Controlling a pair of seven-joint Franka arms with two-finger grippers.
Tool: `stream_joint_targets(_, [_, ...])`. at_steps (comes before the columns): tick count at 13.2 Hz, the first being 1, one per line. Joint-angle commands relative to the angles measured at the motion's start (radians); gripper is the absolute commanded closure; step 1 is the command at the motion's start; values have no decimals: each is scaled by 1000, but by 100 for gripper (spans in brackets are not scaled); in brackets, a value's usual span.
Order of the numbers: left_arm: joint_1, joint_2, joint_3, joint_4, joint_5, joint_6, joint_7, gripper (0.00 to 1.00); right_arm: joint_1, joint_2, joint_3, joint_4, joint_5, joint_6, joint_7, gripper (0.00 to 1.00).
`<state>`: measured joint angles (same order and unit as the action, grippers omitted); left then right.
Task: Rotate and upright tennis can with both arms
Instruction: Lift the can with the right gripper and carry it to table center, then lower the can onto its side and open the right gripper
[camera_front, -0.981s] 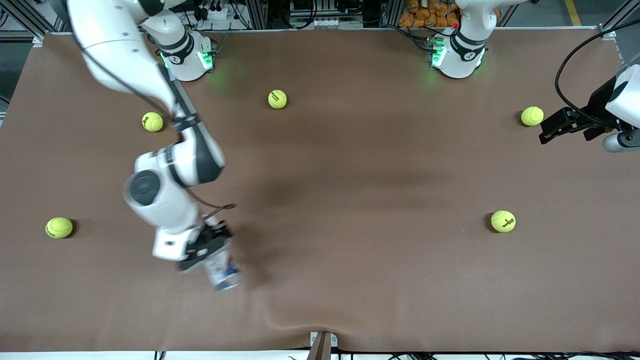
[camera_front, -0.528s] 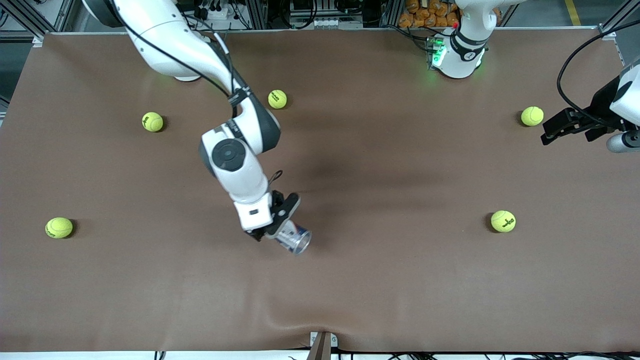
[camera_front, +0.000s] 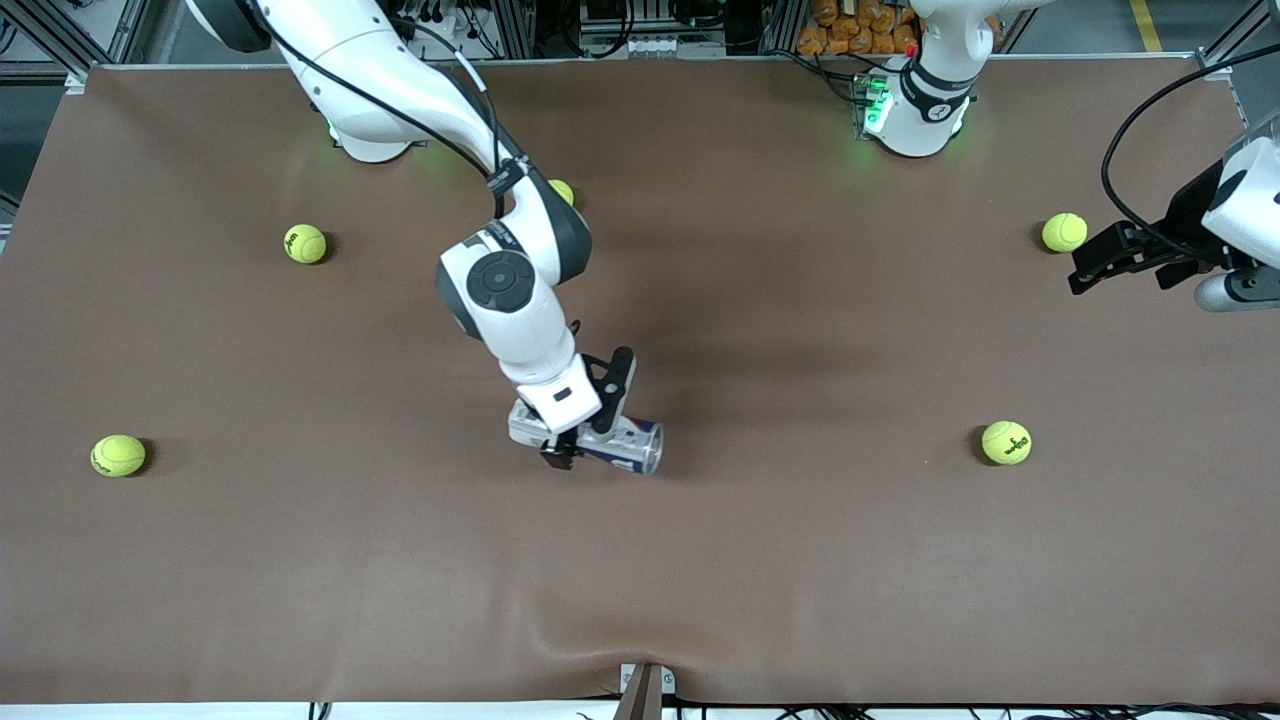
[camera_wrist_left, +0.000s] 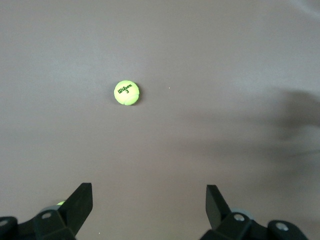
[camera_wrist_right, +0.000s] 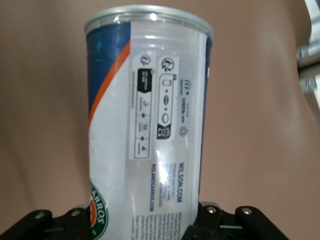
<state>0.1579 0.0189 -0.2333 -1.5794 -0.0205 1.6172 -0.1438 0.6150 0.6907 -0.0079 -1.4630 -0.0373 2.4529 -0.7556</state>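
Gripping tennis can mid-body, right gripper clamped, can lying level over table centre. Thin slick plastic, light: dents, twists. Left gripper fingers apart, waiting at table's end; should take free rim end.

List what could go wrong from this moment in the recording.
1. The right hand grips the tennis can around its middle, sideways above the mid-table; the tube juts past the fingers on both sides, so it may pivot or slip.
2. The clear plastic wall could flex under the pinch.
3. The left hand, open, waits at its end of the table near a tennis ball; a handover needs a long reach and could nudge it.
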Motion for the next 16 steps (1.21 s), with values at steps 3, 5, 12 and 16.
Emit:
stream_joint_targets(3, [20, -2, 3, 6, -13, -6, 20, 0, 66, 35, -11, 0, -16, 43, -164, 47])
stream_joint_targets(5, [40, -2, 8, 4, -9, -8, 20, 0, 86, 41, -12, -5, -18, 43, -215, 47])
stream_joint_targets(12, [35, 3, -3, -10, -10, -22, 18, 0, 150, 127, -18, -3, -30, 95, -238, 40])
stream_joint_targets(16, [20, 18, -20, -7, -7, -30, 15, 0, 157, 191, -18, -3, -30, 182, -220, 28])
